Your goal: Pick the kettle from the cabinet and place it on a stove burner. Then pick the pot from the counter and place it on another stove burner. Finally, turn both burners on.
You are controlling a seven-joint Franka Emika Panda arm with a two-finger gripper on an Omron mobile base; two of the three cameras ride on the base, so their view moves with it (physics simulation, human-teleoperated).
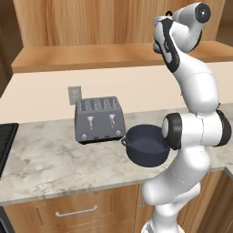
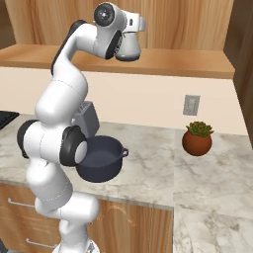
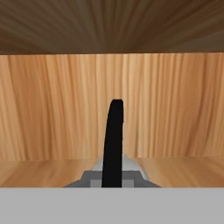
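Claw seemingly clamped on the silver kettle's (image 3: 114, 171) thin black arched handle (image 3: 113, 140).

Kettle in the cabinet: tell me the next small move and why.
Probably lift slightly, then draw straight back out of the cabinet. In the hand view the kettle sits right at the tool, its black handle upright between the tips, which have shut, apparently on it. The pot waits on the counter.

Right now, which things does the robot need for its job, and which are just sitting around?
Needed:
- kettle in the cabinet
- pot
- counter
- stove at the left edge

Just sitting around:
- toaster
- potted plant
- wall outlet
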